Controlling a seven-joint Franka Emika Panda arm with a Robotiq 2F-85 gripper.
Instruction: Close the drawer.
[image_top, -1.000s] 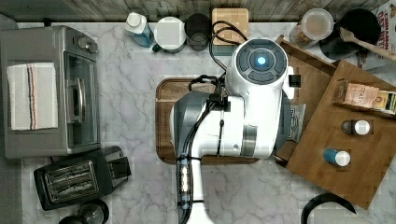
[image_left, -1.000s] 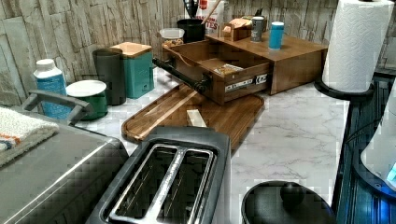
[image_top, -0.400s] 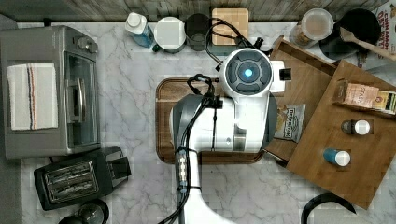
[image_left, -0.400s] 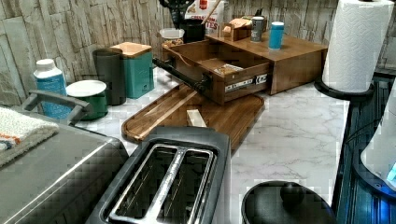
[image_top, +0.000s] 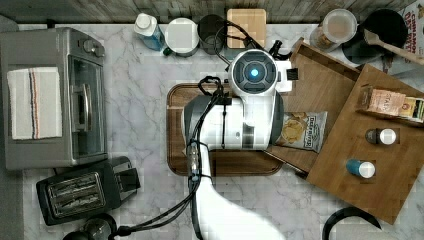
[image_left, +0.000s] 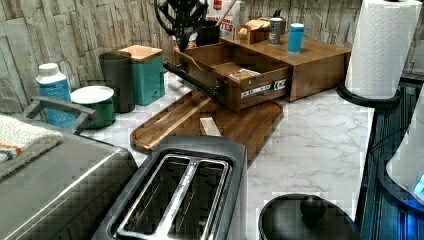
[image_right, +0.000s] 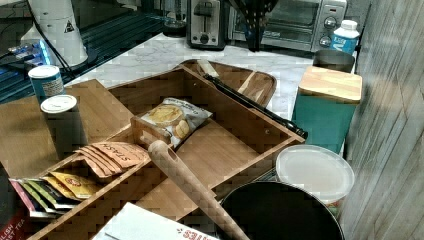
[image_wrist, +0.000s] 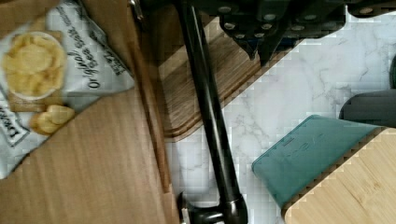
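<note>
In the top view the arm (image_top: 235, 125) hangs over the cutting board (image_top: 175, 150), beside the open drawer (image_top: 325, 95) holding a chip bag (image_top: 302, 130); in the left view the drawer (image_left: 220, 65) juts out over the board on the table (image_left: 320, 135); in the wrist view the tool (image_wrist: 259, 49) hovers beside the drawer's black handle (image_wrist: 208, 116), fingertips close together, gripping nothing.

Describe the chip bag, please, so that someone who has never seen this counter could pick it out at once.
Find the wooden cabinet with bottles on top, then the open drawer pulled out of it. The chip bag lies flat on the drawer's floor. It is the only white, glossy packet there, printed with golden chips, unlike the orange tea packets beside it.
</note>
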